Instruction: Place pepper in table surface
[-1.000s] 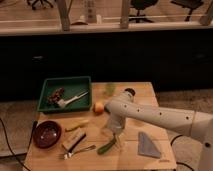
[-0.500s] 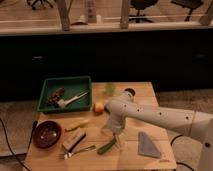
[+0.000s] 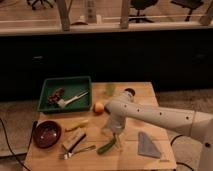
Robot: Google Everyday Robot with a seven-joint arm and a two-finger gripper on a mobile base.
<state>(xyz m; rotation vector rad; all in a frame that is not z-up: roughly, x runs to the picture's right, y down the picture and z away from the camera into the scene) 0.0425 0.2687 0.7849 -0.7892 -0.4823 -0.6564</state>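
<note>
The tool [image 3: 115, 136] hangs low over the front middle of the table [image 3: 142, 92], at the end of the white arm that reaches in from the right; the pepper [image 3: 105, 147] lies slantwise at its tip, its lower end seemingly already on the wood, its upper end at or under the tool; whether the tool pinches it or has let go I cannot tell. The step in hand looks like the release or the rise just after it; with the pepper free, the tool should rise straight up, not sideways, so that it does not drag the pepper along. The spot is fair: bare wood between the cutlery [image 3: 79, 150] just to the left and the grey cloth [image 3: 148, 145] to the right, well apart from the tray [image 3: 47, 82]; a roll leftward would meet the cutlery, so a gentle, straight rise matters most.
</note>
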